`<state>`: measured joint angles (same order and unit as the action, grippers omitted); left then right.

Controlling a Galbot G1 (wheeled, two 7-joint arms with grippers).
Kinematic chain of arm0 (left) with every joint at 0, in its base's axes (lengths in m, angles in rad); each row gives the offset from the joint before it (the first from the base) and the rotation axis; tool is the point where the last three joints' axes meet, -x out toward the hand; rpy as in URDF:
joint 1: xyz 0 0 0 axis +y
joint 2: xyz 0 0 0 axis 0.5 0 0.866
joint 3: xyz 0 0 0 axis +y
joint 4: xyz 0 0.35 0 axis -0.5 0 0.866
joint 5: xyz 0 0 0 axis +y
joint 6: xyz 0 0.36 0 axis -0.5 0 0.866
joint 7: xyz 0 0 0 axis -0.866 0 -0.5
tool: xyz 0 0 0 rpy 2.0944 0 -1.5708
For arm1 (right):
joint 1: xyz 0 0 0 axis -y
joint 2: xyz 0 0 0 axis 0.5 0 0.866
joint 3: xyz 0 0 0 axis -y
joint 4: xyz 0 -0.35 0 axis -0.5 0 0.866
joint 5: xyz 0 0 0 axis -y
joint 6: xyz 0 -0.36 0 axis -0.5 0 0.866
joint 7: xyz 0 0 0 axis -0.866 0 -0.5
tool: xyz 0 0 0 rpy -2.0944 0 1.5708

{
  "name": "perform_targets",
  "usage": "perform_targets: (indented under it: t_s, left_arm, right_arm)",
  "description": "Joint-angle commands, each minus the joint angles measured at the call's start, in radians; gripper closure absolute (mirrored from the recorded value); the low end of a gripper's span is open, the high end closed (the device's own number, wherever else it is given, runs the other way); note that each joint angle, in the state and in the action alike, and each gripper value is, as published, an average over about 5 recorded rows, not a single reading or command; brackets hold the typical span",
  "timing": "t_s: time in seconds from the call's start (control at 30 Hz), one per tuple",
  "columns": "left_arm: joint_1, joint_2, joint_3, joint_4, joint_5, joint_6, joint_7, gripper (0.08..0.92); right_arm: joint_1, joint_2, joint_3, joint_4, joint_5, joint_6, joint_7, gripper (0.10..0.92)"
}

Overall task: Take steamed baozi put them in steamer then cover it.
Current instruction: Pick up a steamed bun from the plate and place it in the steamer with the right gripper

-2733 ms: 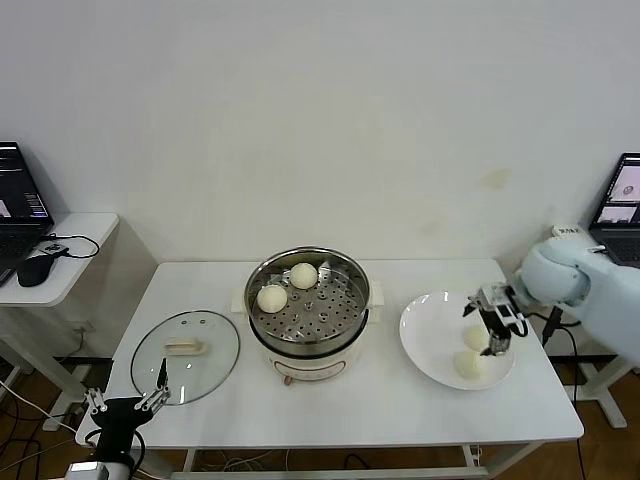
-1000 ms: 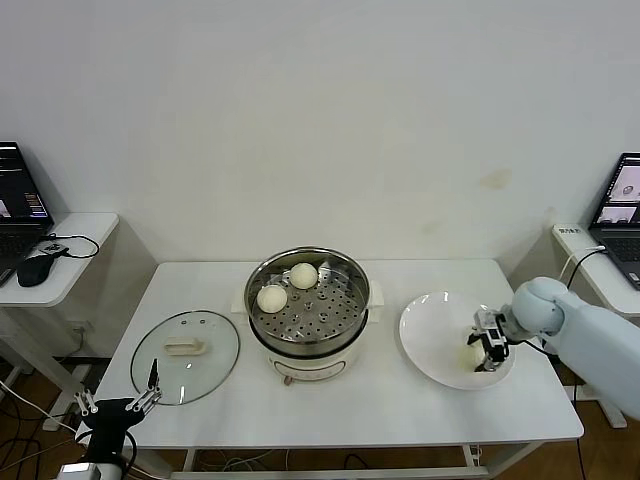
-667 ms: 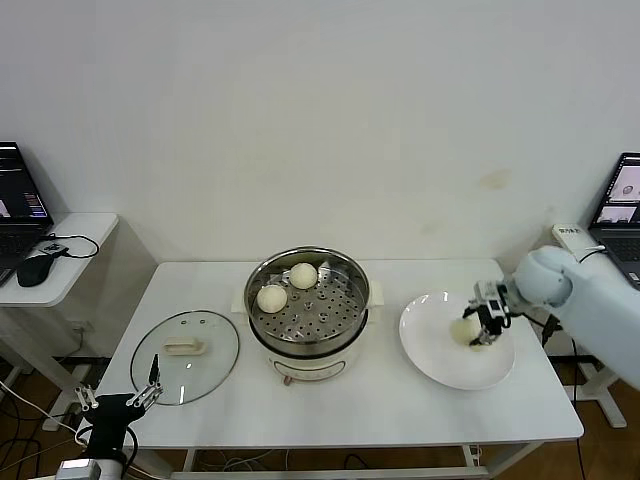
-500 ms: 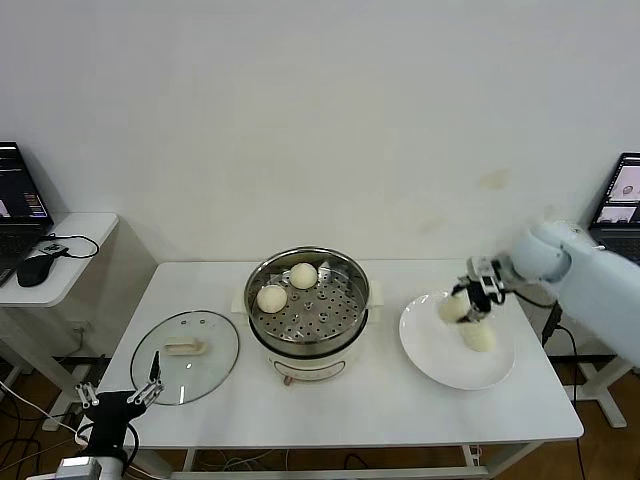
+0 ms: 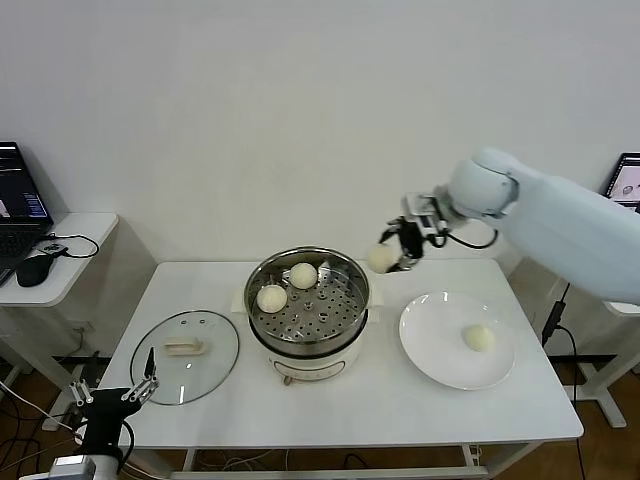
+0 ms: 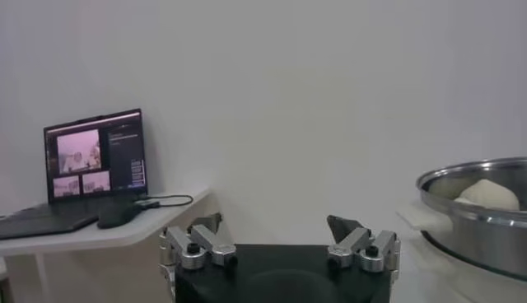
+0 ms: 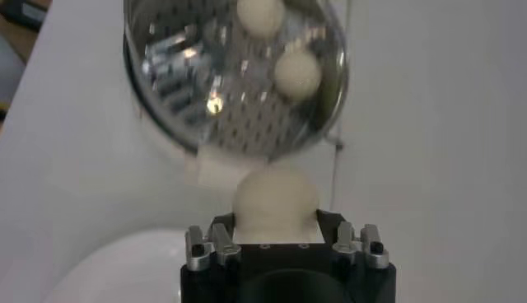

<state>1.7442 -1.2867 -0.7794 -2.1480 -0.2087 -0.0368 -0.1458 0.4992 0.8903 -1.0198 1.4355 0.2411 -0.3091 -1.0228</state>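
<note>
Plate right of steamer

- The right arm has a smooth, rounded, pale white-blue shell with a ball-like joint.
- The right gripper is black and silver, with thin black cables.
- The left gripper has a black body, silver fingers and dark round screws.

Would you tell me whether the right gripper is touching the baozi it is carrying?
Touching. In the right wrist view the right gripper is shut on the baozi, which sits pressed between its fingers; the head view shows it held in the air beside the steamer.
</note>
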Motion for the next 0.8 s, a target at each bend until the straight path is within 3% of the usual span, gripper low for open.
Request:
perform_targets:
  t_s: [0.03,0.37,0.8]
  left_arm:
    - [0.002,-0.001,-0.008,-0.005,-0.002,-0.001,0.0,0.177]
    - [0.001,-0.015,-0.025,-0.017,-0.011,-0.003,-0.002,0.177]
    - [-0.006,-0.027,-0.023,-0.017,-0.015,-0.005,-0.004,0.177]
  right_arm:
    - [0.071,0.2,-0.108,-0.018,0.071,0.081,0.036,0.382]
    - [-0.027,0.309,-0.203,-0.109,-0.133,0.364,0.035,0.381]
    - [-0.049,0.393,-0.241,-0.172,-0.271,0.563,0.044,0.373]
